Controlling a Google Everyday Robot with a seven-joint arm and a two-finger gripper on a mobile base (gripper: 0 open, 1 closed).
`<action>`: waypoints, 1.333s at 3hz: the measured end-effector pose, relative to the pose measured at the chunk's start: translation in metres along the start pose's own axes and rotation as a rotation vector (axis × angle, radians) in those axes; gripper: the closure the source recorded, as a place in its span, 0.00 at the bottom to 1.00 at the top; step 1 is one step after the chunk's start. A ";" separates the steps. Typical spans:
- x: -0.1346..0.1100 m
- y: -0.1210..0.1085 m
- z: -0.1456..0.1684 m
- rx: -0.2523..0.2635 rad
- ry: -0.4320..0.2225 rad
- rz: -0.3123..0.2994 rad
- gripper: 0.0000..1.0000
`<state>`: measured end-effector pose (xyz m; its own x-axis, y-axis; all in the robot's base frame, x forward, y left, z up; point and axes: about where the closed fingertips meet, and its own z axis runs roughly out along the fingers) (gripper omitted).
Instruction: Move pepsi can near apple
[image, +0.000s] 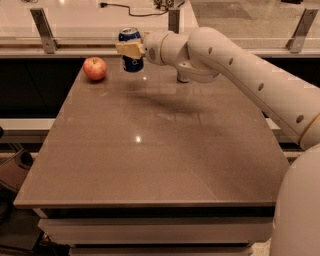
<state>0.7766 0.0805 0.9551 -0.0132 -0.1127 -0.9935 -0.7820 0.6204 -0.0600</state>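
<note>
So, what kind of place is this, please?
Probably a lab or office test area: a plain brown table, metal posts behind it, and a loose cable on the pale counter. The gripper, above the table's far edge near the apple, holds the pepsi can.

White rounded arm (240, 75), small dark holes; tan pincer (131, 50) at far-left tip.

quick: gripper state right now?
Gripper: closed on the pepsi can, above the far end of the table, just right of the apple.
</note>
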 end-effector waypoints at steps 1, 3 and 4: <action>0.010 0.002 0.012 0.039 0.024 -0.036 1.00; 0.035 -0.001 0.025 0.098 0.015 -0.056 1.00; 0.044 -0.002 0.036 0.096 -0.013 -0.044 1.00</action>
<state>0.8003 0.1023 0.9076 0.0283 -0.1320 -0.9908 -0.7186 0.6863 -0.1120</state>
